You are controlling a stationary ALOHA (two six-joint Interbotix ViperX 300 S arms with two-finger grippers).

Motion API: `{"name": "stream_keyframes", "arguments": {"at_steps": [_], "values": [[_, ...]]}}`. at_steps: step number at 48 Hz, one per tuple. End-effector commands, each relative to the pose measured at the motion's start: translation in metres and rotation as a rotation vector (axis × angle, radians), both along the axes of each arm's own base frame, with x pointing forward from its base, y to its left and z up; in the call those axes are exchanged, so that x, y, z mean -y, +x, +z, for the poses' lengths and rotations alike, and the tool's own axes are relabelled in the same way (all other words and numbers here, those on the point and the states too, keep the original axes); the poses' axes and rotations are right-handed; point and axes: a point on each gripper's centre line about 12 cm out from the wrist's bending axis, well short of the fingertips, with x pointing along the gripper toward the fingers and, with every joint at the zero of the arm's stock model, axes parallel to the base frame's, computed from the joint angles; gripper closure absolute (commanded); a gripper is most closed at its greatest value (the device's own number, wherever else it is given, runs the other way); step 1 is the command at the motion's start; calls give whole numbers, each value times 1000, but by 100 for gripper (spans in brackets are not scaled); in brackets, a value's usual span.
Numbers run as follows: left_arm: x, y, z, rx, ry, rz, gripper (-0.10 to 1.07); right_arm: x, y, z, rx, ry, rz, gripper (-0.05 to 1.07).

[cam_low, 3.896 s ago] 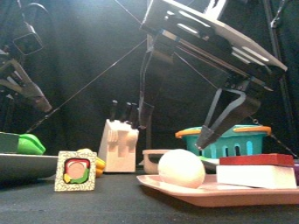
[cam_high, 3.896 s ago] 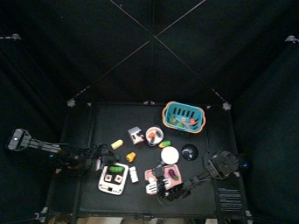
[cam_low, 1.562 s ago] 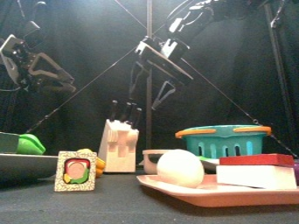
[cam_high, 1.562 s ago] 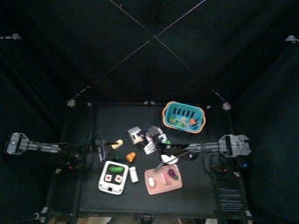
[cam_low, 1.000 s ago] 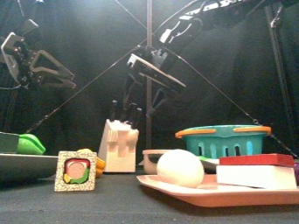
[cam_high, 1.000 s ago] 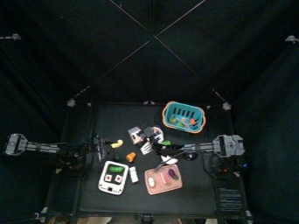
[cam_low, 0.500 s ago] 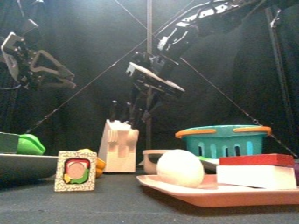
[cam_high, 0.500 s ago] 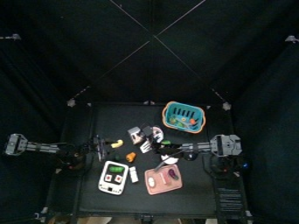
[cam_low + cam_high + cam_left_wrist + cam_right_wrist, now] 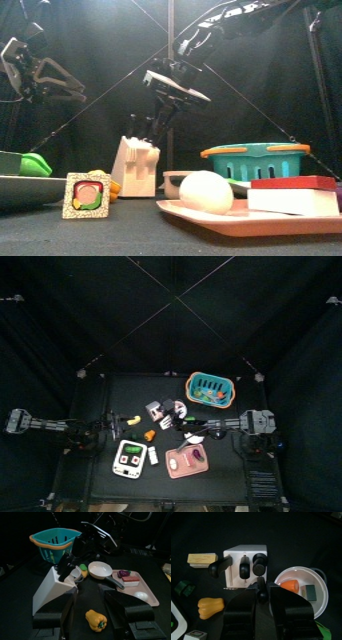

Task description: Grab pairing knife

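Black table [image 9: 114,391] crowds basket [image 9: 209,385], bowl [image 9: 302,585] and pepper [image 9: 210,606] around knife block [image 9: 246,568].

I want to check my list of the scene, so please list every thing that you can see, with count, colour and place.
white knife block with black handles: one, white, middle of the table
teal plastic basket: one, teal, far side, to the right of the block
pink flat tray: one, pink, front right
white egg: one, white, on the tray
round white bowl: one, white, beside the block
yellow toy pepper: one, yellow, on the table on the left arm's side of the block
small picture card: one, pale with a red and green picture, front left
left pincer: one, black, open, raised, to the left of the pepper
right pincer: one, black, at the block's handles
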Motion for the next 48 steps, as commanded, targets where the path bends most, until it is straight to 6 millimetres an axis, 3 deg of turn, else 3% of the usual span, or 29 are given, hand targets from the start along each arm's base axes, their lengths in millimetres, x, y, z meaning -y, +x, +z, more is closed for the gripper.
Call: {"name": "stream_keyframes", "arguments": {"at_steps": [1, 29, 40, 48], "values": [[0, 2, 4, 13, 5, 1, 19, 1, 3, 18, 46, -7, 0, 47], [0, 2, 4, 10, 5, 1, 19, 4, 6, 20, 33, -19, -23, 48], [-1, 1, 4, 11, 5, 3, 19, 2, 7, 24, 43, -18, -19, 60], [-1, 1, 3, 10, 5, 3, 19, -1, 8, 30, 60, -19, -15, 63]]}}
